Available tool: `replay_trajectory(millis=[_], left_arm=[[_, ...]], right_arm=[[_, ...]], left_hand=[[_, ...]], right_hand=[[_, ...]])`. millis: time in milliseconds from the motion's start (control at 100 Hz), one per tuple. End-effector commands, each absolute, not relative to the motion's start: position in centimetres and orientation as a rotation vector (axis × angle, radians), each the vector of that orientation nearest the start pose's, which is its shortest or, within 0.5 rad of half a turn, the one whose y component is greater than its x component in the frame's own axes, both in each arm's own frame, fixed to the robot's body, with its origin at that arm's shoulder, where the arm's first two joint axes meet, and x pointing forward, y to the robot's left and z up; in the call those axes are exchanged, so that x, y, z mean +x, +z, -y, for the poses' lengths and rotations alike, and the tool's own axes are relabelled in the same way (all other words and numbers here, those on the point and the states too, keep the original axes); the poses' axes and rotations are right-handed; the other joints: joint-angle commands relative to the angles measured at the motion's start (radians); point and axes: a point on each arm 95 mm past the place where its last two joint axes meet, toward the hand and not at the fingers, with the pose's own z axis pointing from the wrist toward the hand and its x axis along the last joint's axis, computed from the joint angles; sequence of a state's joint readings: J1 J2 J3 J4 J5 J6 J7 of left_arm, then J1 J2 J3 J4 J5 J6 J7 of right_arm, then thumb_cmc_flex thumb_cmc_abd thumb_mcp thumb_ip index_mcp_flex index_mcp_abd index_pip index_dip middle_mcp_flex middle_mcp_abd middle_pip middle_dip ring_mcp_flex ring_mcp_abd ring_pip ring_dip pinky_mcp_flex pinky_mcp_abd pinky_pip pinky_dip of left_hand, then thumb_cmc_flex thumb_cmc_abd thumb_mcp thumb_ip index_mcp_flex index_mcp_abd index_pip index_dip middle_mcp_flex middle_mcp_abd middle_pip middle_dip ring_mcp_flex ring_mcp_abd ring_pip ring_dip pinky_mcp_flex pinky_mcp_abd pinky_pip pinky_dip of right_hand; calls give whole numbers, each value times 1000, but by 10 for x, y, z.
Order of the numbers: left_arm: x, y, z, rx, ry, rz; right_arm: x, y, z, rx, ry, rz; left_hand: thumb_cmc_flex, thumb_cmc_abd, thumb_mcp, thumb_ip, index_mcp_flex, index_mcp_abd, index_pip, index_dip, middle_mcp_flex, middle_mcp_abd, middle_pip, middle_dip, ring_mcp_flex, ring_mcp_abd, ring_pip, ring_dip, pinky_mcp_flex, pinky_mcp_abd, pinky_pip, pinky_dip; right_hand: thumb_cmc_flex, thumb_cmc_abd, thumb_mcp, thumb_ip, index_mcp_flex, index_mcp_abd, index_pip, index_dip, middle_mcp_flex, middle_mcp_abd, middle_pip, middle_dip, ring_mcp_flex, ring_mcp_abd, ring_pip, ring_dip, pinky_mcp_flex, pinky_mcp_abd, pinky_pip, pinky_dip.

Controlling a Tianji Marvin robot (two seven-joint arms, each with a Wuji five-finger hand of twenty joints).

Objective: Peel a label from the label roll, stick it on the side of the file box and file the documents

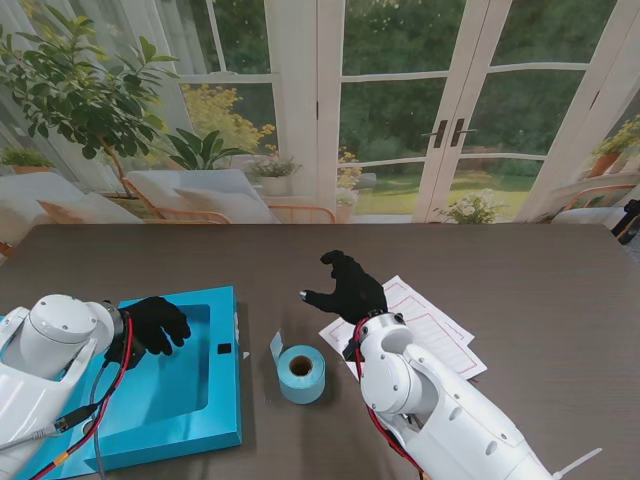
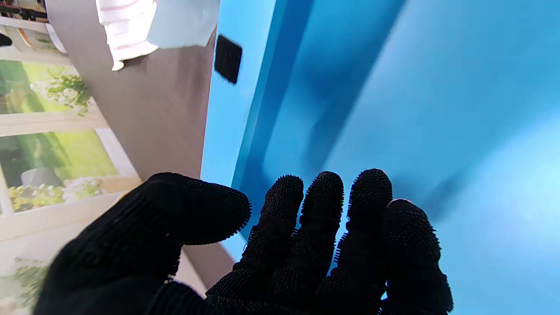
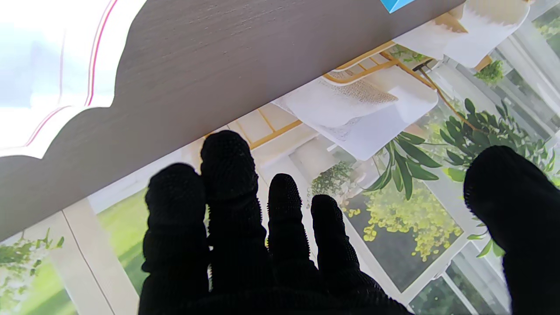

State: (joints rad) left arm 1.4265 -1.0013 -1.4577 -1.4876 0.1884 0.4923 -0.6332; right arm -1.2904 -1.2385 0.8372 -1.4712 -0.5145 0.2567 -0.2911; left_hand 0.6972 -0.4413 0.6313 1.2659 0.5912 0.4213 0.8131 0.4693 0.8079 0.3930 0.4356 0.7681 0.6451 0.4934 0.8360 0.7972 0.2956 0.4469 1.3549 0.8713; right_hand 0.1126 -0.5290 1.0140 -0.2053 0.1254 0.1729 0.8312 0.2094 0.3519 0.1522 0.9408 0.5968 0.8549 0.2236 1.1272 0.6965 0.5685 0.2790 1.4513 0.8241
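A dark wooden table (image 1: 520,270) stands before glass doors (image 1: 440,110).

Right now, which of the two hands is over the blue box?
The left hand; it hovers over the blue file box, while the right hand is above the papers.

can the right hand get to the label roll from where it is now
Probably yes. The right hand is open above the papers, and the label roll stands just to its left with only bare table between them.

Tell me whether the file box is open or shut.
Open. The file box lies flat, its blue inside exposed and empty, with the left hand over it.
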Motion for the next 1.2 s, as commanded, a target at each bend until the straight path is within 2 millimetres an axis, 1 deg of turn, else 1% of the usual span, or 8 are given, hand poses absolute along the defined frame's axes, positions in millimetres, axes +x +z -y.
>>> replay_trajectory(millis=[0,290,710,780,820,880,930,1190], left_arm=[[429,-310,-125,-2534,-1251,-1083],[417,-285,-122,-2450,-1530,-995],[401,-261,-87,-2123,-1967,-974],[399,-262,-79,-2069,-2030,-972],[398,-263,-75,-2041,-2065,-974],[397,-265,-68,-2004,-2111,-978],[395,-267,-62,-1977,-2137,-999],[390,-282,-36,-1919,-2144,-1109]], right_arm=[[432,-304,-115,1516,1794,-1184],[429,-297,-77,1411,1740,-1293],[417,-286,-37,1359,1741,-1318],[415,-285,-29,1355,1744,-1320],[414,-286,-24,1356,1752,-1322],[412,-287,-17,1361,1759,-1319],[411,-288,-10,1346,1751,-1330],[407,-297,30,1267,1699,-1399]], left_hand=[[-11,0,-2,-9,30,-8,-19,-9,-1,-1,-5,-10,-16,22,-9,-12,-18,-32,-15,12],[-6,-14,8,2,141,-57,-261,-128,0,22,-103,-64,-121,43,-141,-54,-159,-55,-94,-3],[-13,1,-7,-11,155,-134,-665,-282,-183,-78,-356,-443,-336,-114,-683,-397,-320,-151,-802,-325],[-12,-4,-4,-9,146,-130,-676,-296,-212,-102,-365,-474,-359,-142,-720,-427,-315,-171,-920,-342],[-57,62,-85,-88,139,-131,-680,-303,-228,-117,-371,-487,-368,-159,-734,-437,-308,-181,-981,-345],[-14,-7,-1,-12,124,-140,-691,-316,-248,-133,-377,-503,-381,-177,-752,-450,-293,-192,-1076,-347],[-32,24,-43,-44,110,-143,-699,-327,-268,-154,-383,-516,-395,-198,-766,-461,-283,-205,-1150,-338],[-17,2,-11,-19,111,-156,-691,-328,-287,-169,-383,-526,-411,-210,-776,-468,-301,-206,-1174,-310]], right_hand=[[22,8,-14,26,-28,-26,28,24,6,11,-17,-10,-39,13,-45,-22,-228,-23,-34,-30],[25,16,-41,33,32,-63,36,44,-7,10,-66,-36,-92,8,-187,-75,-252,-17,-120,-76],[39,8,-40,40,147,-146,74,99,4,-30,-180,-112,-170,2,-489,-204,-321,-5,-378,-215],[38,4,-37,40,164,-155,69,104,20,-31,-200,-133,-185,-4,-552,-235,-328,-7,-411,-236],[41,7,-38,41,163,-156,66,106,17,-34,-204,-140,-195,-6,-581,-249,-331,-7,-420,-242],[42,3,-36,41,162,-157,62,106,16,-36,-204,-144,-209,-6,-609,-262,-339,-6,-438,-251],[40,5,-37,41,158,-159,57,105,14,-39,-209,-149,-222,-9,-632,-273,-349,-7,-459,-260],[23,5,-54,39,149,-173,19,90,-22,-36,-224,-162,-289,-33,-717,-313,-402,-22,-577,-303]])
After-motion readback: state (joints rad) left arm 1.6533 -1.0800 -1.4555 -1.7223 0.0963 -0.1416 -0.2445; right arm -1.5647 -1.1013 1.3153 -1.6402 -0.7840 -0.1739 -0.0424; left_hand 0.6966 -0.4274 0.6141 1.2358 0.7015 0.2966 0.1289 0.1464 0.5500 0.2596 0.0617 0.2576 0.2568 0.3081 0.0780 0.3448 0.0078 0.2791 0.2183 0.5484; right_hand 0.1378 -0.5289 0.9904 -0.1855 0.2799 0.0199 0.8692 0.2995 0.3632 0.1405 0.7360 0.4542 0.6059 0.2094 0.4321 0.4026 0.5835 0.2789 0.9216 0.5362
